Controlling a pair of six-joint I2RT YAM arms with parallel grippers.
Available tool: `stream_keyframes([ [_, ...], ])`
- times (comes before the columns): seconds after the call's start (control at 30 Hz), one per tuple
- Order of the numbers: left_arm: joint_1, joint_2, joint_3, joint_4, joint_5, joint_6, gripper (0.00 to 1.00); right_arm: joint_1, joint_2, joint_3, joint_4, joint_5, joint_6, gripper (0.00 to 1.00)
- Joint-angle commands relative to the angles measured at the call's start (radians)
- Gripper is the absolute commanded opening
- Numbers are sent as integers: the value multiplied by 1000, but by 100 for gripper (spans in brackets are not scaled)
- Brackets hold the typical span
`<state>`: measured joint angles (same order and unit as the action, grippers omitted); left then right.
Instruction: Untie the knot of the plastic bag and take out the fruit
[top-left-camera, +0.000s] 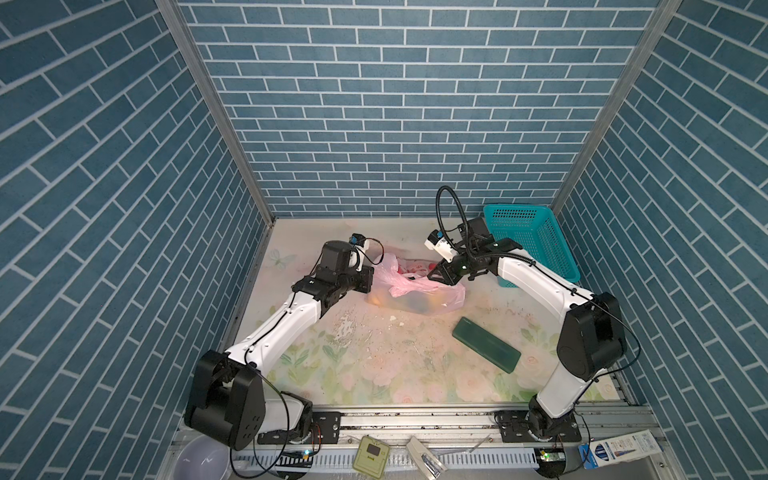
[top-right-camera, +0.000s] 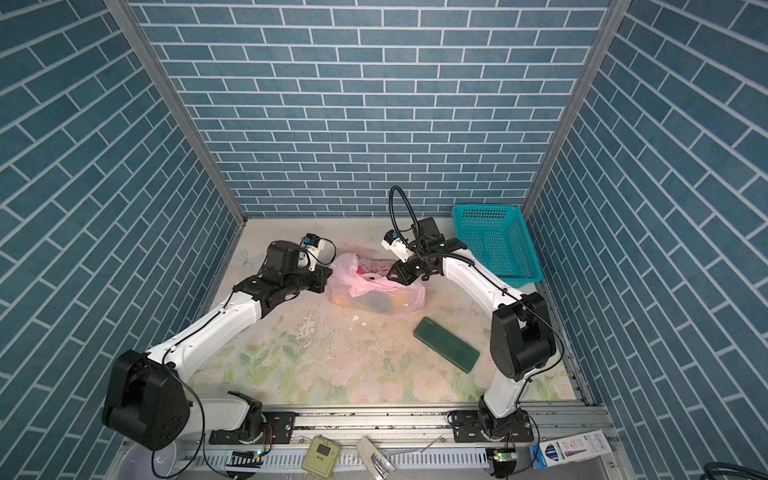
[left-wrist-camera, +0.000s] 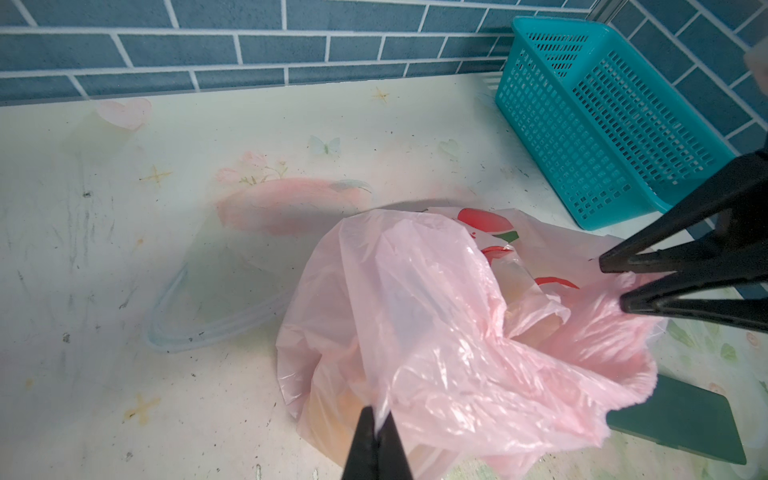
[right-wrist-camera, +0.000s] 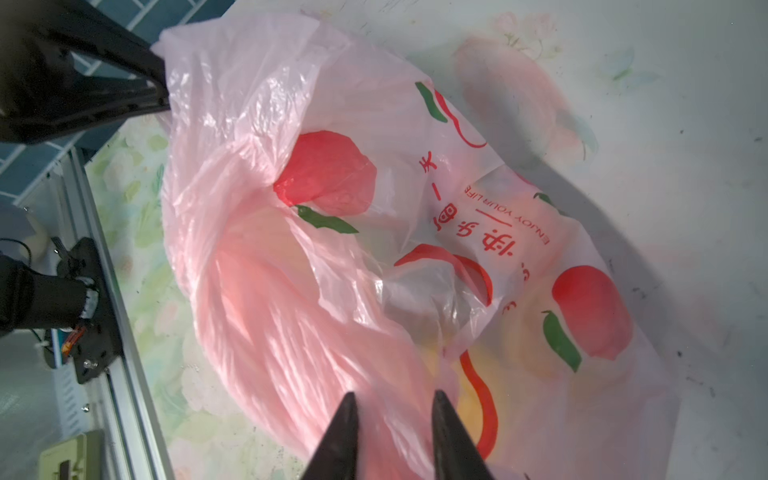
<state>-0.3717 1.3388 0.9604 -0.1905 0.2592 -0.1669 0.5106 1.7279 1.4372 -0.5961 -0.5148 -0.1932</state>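
We see the thin, translucent pale-pink plastic bag (top-left-camera: 432, 293) with red fruit print lying slumped just below the centre of both top views, its mouth gaping toward the upper part of the frame. Through the film the fruit (top-left-camera: 417, 306) shows as blurred orange, yellow and dark green lumps along the bag's lower side. In the right wrist view a twisted pink handle strand (right-wrist-camera: 266, 324) curves from the rim down to the bottom edge of the frame. The left gripper (left-wrist-camera: 376, 419) is pinched together on a fold of the bag's rim, at the bottom centre of its wrist view. The right gripper (right-wrist-camera: 392, 411) has its black fingers a little apart with the bunched strand between them; we cannot tell whether they press it. The bag rests on a pale floral tabletop (top-left-camera: 374, 365). To the right of the bag, near the back wall, stands a teal perforated plastic basket (top-left-camera: 540, 241), apart from it. A flat dark green rectangular block (top-left-camera: 486, 347) lies to the bag's lower right, not touching it.
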Motion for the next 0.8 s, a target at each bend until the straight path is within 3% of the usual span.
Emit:
stream_keyframes([
  [0.0,-3,-26,2,-10,-17,10,0,5,-18,10,-28,12,-49,13],
  [0.03,-3,-25,1,-10,-20,10,0,5,-22,4,-27,16,-49,5],
  [0.1,-3,-27,0,-11,-21,13,0,5,-31,-9,-28,21,-50,0],
  [0.2,-3,-30,-2,-13,-26,16,0,5,-44,-25,-32,37,-60,2],
  [0.3,-3,-36,-6,-14,-26,16,0,5,-62,-41,-34,56,-75,46],
  [0.43,-3,-44,-15,-14,-32,16,0,5,-74,-59,-39,58,-89,66],
  [0.53,-3,-53,-23,-12,-38,14,0,5,-70,-69,-43,55,-90,67],
  [0.77,-3,-63,-30,-15,-51,13,0,5,-63,-73,-41,19,-91,55],
])
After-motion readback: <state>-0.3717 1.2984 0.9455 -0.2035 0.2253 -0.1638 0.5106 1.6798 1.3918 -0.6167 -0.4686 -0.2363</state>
